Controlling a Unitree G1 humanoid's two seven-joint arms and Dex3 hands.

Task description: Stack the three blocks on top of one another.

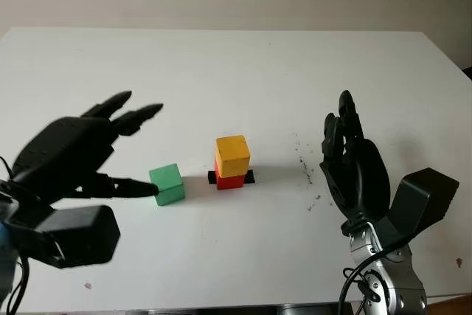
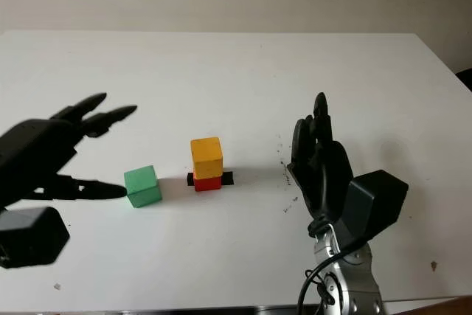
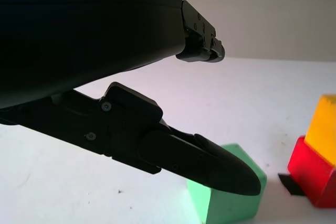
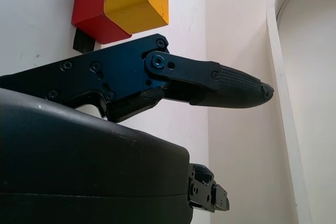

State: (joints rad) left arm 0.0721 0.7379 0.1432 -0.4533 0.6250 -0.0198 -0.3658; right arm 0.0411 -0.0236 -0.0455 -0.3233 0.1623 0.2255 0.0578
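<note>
Left eye view gives you the white table with the three blocks near its centre. You see the yellow block sitting on the red block, slightly offset, and the red block stands on a small black marker on the table surface. You find the green block alone on the table, just to the left of this two-block stack and apart from it. Your left hand is at the left side of the green block, holding nothing; its fingers are extended wide, with the thumb tip reaching to the near edge of the green block, and you cannot tell whether it touches. Your right hand is upright to the right of the stack, well apart from it, palm turned toward the blocks, fingers extended and holding nothing. Small dark specks lie on the table between the right hand and the stack.
</note>
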